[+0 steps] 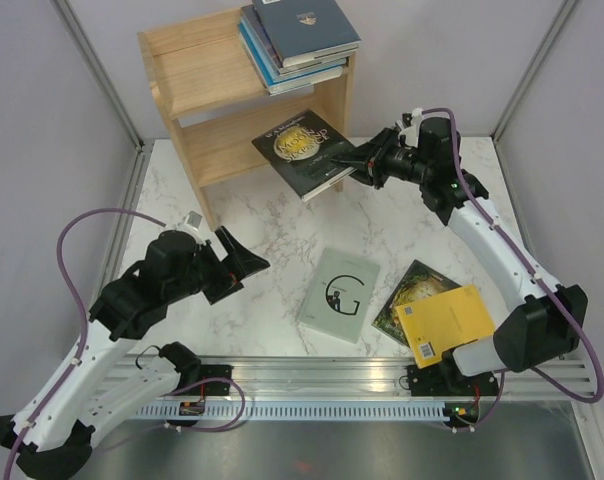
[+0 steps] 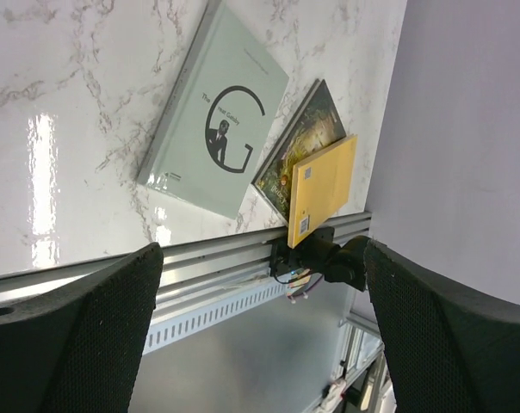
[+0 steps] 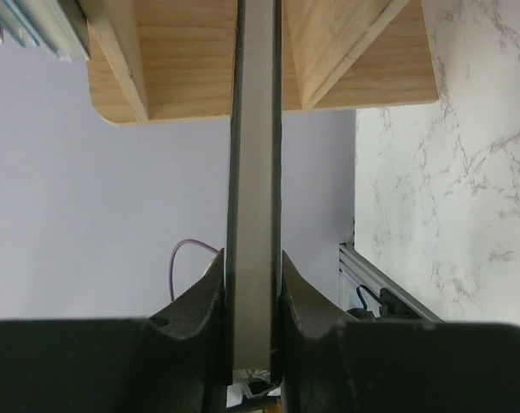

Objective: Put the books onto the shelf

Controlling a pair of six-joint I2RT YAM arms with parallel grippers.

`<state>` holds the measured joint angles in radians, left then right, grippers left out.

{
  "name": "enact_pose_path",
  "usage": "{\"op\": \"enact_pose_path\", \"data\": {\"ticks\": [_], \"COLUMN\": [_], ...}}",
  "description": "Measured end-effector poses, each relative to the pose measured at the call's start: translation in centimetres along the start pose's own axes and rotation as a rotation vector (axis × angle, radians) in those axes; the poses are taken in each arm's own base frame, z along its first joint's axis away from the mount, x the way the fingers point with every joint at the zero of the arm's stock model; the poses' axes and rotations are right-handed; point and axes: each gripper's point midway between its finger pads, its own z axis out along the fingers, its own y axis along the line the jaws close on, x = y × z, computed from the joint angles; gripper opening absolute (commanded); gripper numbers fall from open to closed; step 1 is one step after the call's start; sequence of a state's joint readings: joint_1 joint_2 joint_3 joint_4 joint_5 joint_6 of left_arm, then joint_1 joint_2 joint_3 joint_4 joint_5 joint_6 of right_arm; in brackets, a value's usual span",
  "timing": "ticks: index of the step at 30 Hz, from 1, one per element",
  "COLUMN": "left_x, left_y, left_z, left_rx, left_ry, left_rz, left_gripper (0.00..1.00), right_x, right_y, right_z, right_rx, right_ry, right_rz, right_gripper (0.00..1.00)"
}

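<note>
black book point(image 1: 304, 150): we judge it light, stiff; right gripper point(image 1: 361, 161) pinches its edge. left gripper point(image 1: 240, 268) gapes empty.

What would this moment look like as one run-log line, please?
right hand: shut on black book, near shelf | left hand: open, empty

Place: robot test cell, lab-type enclosure.
Walls: plain grey-lilac panels point(image 1: 42, 120) on three sides, framed by metal corner posts point(image 1: 100, 75).
Counter: marble-pattern counter point(image 1: 272, 225), glossy.
Mounting: slotted aluminium rail point(image 1: 322, 375) along the near edge, carrying left arm point(image 1: 122, 320) and right arm point(image 1: 502, 250).
Cabling: purple cables point(image 1: 112, 210), looped in the open.
</note>
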<state>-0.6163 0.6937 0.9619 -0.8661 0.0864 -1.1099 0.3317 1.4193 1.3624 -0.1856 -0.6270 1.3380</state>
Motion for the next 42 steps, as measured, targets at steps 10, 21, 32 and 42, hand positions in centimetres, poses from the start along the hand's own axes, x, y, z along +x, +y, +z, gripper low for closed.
{"op": "enact_pose_path", "data": {"ticks": [10, 21, 32, 42], "left_x": [-1.1, -1.5, -1.5, -1.6], "left_y": [-0.5, -0.9, -0.5, 0.3], "left_z": [0.5, 0.3, -0.6, -2.7], "left_rx": [-0.045, -0.041, -0.041, -0.035], "left_ry": [-0.016, -0.026, -0.042, -0.090], "left_rz": [0.059, 0.067, 0.066, 0.048], "left_gripper": [1.00, 1.00, 0.99, 0.99], "right_x": [-5.8, -10.6, -13.4, -13.2], "right_y": [-1.3, -7.6, -8.1, -9.5], "right_z": [3.5, 9.5, 13.1, 14.6], "right_rx": [-0.022, 0.057, 0.027, 0.003], "right_ry": [-0.081, -0.156, -0.216, -0.160], "right_rz": [0.054, 0.140, 0.140, 0.172], "right_gripper": [0.00, 0.00, 0.00, 0.75]}}
